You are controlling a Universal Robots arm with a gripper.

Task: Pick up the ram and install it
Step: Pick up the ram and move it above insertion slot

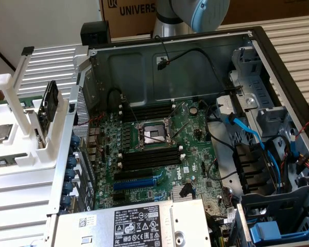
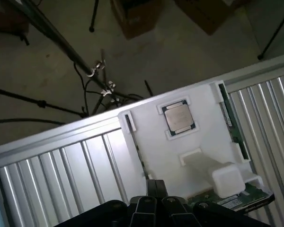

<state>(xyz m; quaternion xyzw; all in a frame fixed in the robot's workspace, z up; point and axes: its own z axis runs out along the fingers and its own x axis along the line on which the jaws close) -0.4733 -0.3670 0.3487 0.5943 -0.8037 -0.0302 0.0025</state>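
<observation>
The ram (image 2: 233,124) runs as a thin dark green strip along one outer edge of the white plastic holder (image 2: 151,142), and any writing on it is too small for me to read. A bare processor (image 2: 177,118) lies in its recess just beside the ram. A white post (image 2: 217,176) rises between that chip and a green circuit board (image 2: 229,201) at the holder's near side. My gripper (image 2: 155,187) hangs above that near side, jaws together with nothing between them, well apart from the ram. The holder rests on a ribbed metal table (image 2: 61,175), beyond whose edge are the floor, loose cables and tripod legs (image 2: 100,71). In the exterior view the holder stands just beside the open computer case (image 1: 170,62), on the exterior view's left. The motherboard (image 1: 190,134) lies uncovered, with black memory slots (image 1: 148,157) on either side of the processor socket (image 1: 152,136) and a blue expansion slot (image 1: 136,183) nearer the power supply (image 1: 92,226), whose label's print I cannot make out. Blue cables (image 1: 247,135) crowd the drive bays on the exterior view's right. Behind the case a cardboard box (image 1: 134,10) reads "UNIVERS".
</observation>
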